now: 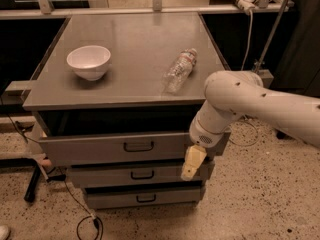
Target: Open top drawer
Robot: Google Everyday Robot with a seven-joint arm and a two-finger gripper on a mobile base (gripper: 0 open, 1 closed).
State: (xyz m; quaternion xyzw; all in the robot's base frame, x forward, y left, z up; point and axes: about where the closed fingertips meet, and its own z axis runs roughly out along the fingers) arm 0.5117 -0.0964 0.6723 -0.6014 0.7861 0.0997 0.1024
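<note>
The top drawer [100,146] is the widest grey metal drawer under the counter, with a small black loop handle [138,146] at its middle. Its front stands out past the two narrower drawers [142,174] below, and a dark gap shows above it. My gripper [191,164] hangs from the white arm [260,104] in front of the drawer's right end, to the right of the handle and apart from it. Its yellowish fingertips point down over the middle drawer's right end.
On the grey counter top [135,49] stand a white bowl [89,61] at the left and a clear plastic bottle [179,70] lying on its side at the right. Cables [85,219] trail on the speckled floor at the left.
</note>
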